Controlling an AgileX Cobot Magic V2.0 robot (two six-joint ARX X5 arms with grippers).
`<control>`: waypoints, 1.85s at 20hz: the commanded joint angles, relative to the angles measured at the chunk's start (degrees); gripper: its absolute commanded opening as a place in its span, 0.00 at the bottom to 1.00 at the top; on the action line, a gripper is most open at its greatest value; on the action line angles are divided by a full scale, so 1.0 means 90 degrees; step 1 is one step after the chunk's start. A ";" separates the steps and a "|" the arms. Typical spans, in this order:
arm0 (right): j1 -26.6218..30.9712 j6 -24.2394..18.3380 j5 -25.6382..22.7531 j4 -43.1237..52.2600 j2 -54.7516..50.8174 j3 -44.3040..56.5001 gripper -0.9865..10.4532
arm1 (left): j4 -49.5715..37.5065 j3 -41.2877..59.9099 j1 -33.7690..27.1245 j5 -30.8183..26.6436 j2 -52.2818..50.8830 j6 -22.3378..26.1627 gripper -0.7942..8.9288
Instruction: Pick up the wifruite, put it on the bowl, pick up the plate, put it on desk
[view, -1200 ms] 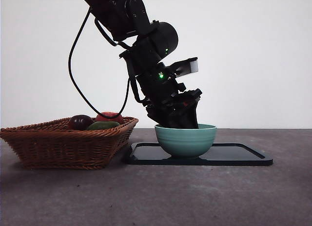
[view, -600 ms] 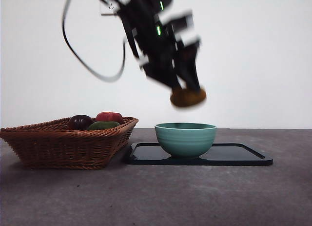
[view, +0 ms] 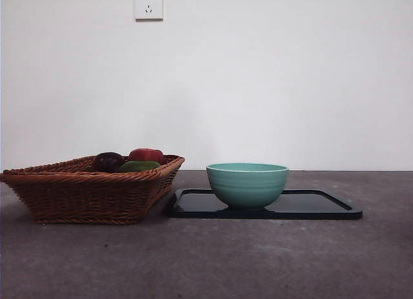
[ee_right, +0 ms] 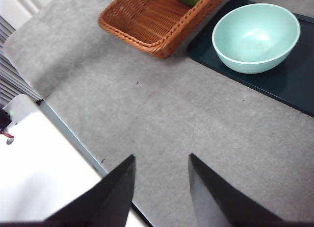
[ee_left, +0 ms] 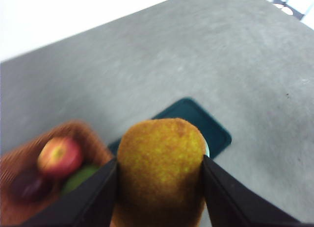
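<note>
The small rounded orange-brown wifruite [ee_left: 161, 165] is clamped between the black jaws of the left gripper [ee_left: 160, 188], high above the dark grey matte desk [ee_left: 147, 70]. At centre of the front frame, the empty mint-teal ridged ceramic bowl [view: 247, 183] is seen on a black tray [view: 322, 205]. The right gripper [ee_right: 161, 188] is held with jaws apart.

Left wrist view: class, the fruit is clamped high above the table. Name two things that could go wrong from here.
1. The left gripper holds the wifruite by its sides only, high above the desk; a slip would probably send it rolling.
2. The bowl is empty and sits on a dark tray; a release off-centre may strike the basket's rim and bounce out.
</note>
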State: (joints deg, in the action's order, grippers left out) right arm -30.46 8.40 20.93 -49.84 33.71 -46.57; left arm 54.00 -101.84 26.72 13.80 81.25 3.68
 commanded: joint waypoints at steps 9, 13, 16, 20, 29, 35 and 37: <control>-0.0053 -0.0002 -0.0012 0.0151 0.0015 -0.0075 0.24 | -0.1423 0.3337 -0.0546 -0.1093 -0.1617 -0.1523 0.26; -0.0053 0.0019 -0.0012 0.0182 0.0015 -0.0075 0.24 | -0.2671 0.4505 -0.0522 -0.1348 -0.1370 -0.2174 0.26; -0.0053 0.0019 -0.0015 0.0185 0.0015 -0.0075 0.24 | -0.3147 0.4864 -0.0491 -0.1547 -0.0777 -0.2200 0.26; -0.0053 0.0041 -0.0012 0.0199 0.0015 -0.0075 0.24 | -0.3854 0.4872 -0.0321 -0.2013 0.0265 -0.2144 0.26; -0.0053 0.0090 -0.0022 0.0206 0.0019 -0.0075 0.24 | -0.4184 0.4872 -0.0253 -0.2390 0.1311 -0.1972 0.26; -0.0053 0.0100 -0.0019 0.0204 0.0019 -0.0075 0.24 | -0.4017 0.4872 -0.0202 -0.2402 0.1464 -0.2011 0.41; -0.0053 0.0134 -0.0019 0.0204 0.0019 -0.0075 0.24 | -0.3997 0.4869 -0.0204 -0.2402 0.1462 -0.2004 0.45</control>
State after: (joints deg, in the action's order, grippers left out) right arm -30.46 9.06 20.84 -48.60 33.71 -46.57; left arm 18.17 -57.43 24.56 -7.66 93.19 -14.50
